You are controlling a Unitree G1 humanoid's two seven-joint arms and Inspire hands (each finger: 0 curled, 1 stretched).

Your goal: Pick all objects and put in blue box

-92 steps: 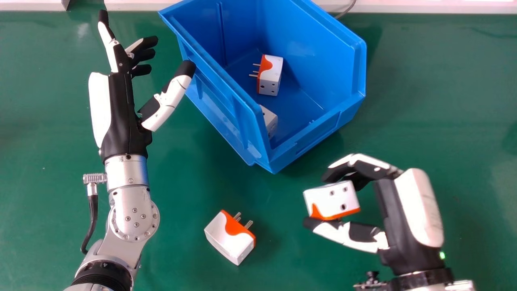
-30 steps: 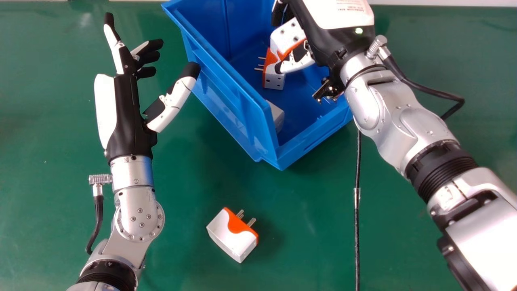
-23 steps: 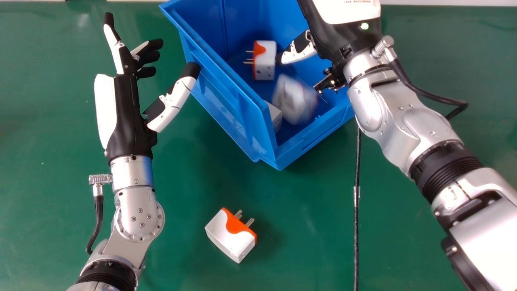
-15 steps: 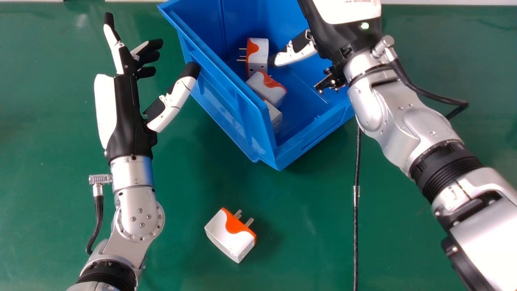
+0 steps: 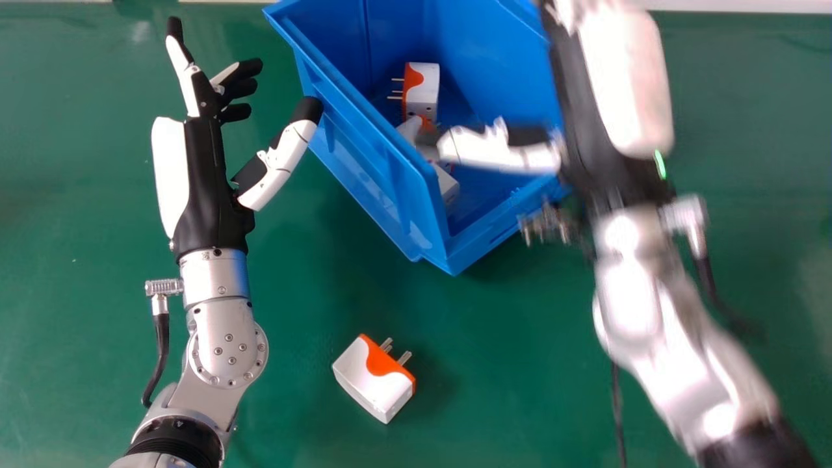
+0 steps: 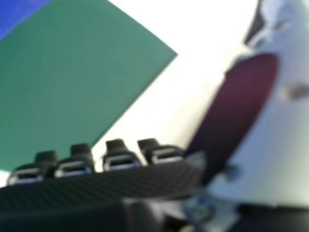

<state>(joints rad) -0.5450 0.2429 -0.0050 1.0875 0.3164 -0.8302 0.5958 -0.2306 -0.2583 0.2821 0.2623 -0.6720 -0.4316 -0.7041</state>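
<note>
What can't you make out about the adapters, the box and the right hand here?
Head view:
- Middle adapter in the box: partly covered by the right hand.
- Adapter beside it: partly hidden by the blue box's side wall.
- Box's far end: cut off by the top edge.
- Right hand's detail: blurred.

Right hand view:
- Blue patch: blurred, cut off at the corner.

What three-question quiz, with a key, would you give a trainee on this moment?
1. How many plugs lie on the table outside the box?
2. In the head view, which way do the prongs of the table's plug point? A: lower left. B: upper right. C: straight down.
3. True or false: the right hand has its thumb over the box.

Key: 1: one; 2: B; 3: true.
</note>
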